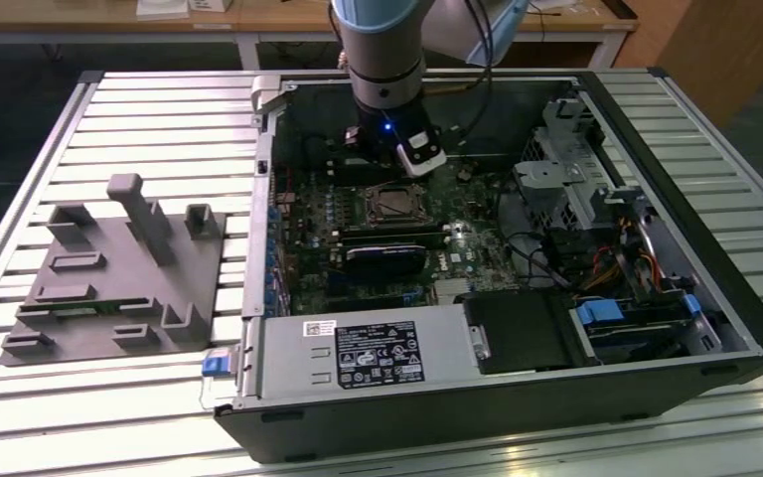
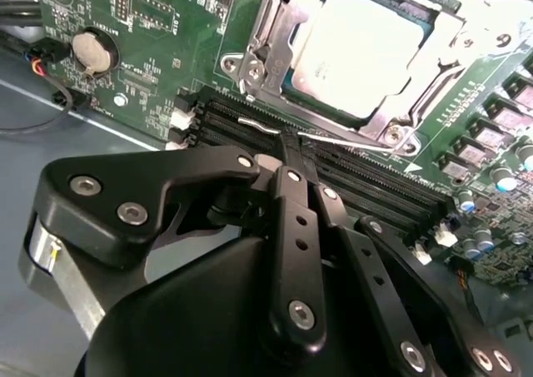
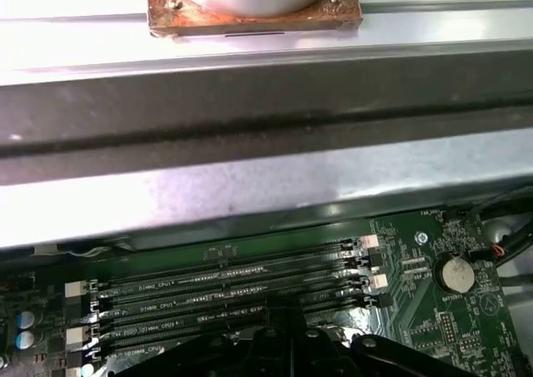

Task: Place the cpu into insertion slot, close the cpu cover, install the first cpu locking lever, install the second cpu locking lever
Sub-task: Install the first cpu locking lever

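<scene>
The cpu (image 2: 358, 48), a pale silver square, lies in the insertion slot (image 1: 391, 204) on the green board. The cpu cover (image 2: 268, 44), a metal frame, lies down around its edges. A thin silvery locking lever (image 2: 350, 142) runs along the socket's side towards the memory slots. In the second wrist view my gripper (image 2: 289, 144) is shut, and its joined tips touch this wire lever. In the exterior view the gripper (image 1: 379, 164) hangs inside the open computer case, just behind the socket.
Long black memory slots (image 3: 225, 290) lie beside the socket, with a coin battery (image 2: 92, 51) further along the board. The case's metal wall (image 3: 250, 111) is close by. A power supply (image 1: 355, 358) and a drive cage (image 1: 620, 318) fill the front. A grey fixture (image 1: 110, 268) stands at the exterior view's left.
</scene>
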Action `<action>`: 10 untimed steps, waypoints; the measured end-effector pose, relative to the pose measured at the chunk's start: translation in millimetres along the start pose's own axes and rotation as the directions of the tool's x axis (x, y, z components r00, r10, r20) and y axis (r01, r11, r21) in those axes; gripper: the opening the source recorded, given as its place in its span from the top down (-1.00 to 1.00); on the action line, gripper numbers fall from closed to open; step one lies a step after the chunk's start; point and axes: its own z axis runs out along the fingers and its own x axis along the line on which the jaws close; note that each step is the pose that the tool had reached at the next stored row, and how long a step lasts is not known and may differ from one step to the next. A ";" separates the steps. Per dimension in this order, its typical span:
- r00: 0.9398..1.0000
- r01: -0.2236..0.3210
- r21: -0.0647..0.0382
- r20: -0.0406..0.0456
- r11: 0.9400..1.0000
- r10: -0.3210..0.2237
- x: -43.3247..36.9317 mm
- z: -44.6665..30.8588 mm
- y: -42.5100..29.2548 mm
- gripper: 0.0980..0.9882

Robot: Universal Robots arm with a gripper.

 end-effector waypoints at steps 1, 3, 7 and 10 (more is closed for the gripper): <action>1.000 -0.002 0.004 0.002 1.000 0.002 0.1 0.3 -0.1 0.98; 1.000 -0.008 0.009 0.005 1.000 0.008 0.4 1.1 -0.4 0.98; 1.000 -0.019 0.012 0.009 1.000 0.019 1.4 2.8 -0.8 0.98; 1.000 -0.027 0.014 0.012 1.000 0.026 2.0 4.4 -1.2 0.98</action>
